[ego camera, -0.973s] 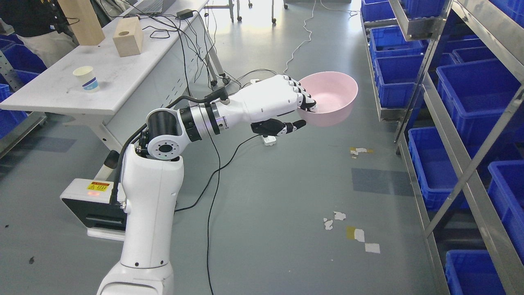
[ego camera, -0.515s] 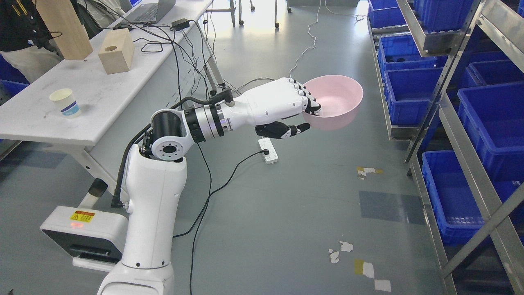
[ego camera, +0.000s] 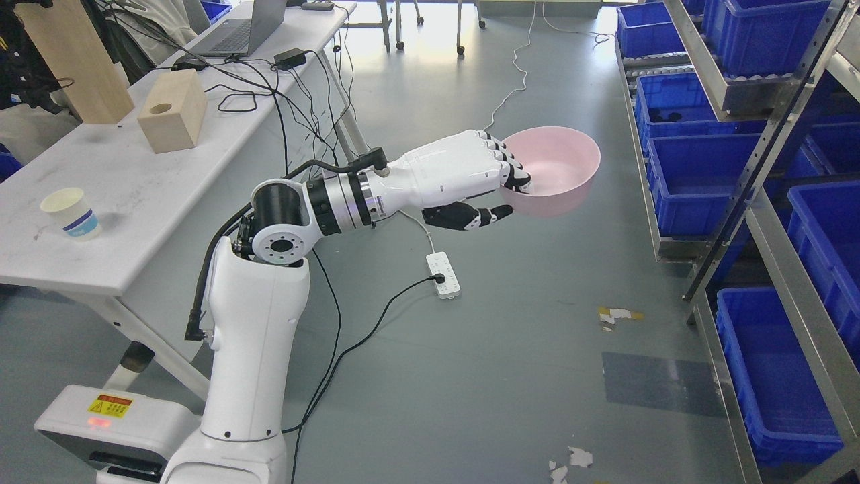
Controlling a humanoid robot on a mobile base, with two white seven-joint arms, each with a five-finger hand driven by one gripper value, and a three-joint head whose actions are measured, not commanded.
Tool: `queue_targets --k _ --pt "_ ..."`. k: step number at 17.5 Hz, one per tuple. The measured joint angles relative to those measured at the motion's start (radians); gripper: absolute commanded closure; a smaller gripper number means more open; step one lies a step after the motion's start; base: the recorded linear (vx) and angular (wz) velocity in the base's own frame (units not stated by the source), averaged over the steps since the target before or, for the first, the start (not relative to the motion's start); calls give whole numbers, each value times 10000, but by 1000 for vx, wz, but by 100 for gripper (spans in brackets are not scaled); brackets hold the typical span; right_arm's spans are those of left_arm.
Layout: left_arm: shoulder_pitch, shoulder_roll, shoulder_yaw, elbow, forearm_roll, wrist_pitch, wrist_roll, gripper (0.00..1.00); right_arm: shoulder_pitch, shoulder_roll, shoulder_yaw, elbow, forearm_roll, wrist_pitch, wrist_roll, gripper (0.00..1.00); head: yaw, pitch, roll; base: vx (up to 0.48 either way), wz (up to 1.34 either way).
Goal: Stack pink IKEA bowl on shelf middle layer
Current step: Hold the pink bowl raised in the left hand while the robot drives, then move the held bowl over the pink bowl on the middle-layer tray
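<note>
Head view: robot hand [ego camera: 470,178] grips pink bowl [ego camera: 561,168].

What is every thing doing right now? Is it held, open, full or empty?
Pink bowl: upright, empty, held in the air over the floor.
Left hand: shut on the bowl's rim.
Paper cup: upright on the table.
Laptop: open.
Power strip: on the floor, one plug in.
</note>
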Motion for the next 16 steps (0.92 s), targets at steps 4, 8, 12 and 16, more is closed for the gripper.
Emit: queue_targets --k 4,8,12,16 --pt "-95 0 -63 -3 0 0 -9 97 3 0 0 0 0 0 0 0 0 0 0 166 -85" --pt "-144 0 -81 -10 1 0 -11 97 1 0 0 0 0 0 0 0 0 0 0 120 -187" --pt "-173 0 -101 -42 9 0 -11 97 2 0 0 0 0 0 0 0 0 0 0 115 -659" --pt "-211 0 -115 -70 13 0 -8 97 1 0 0 0 0 0 0 0 0 0 0 98 -1121"
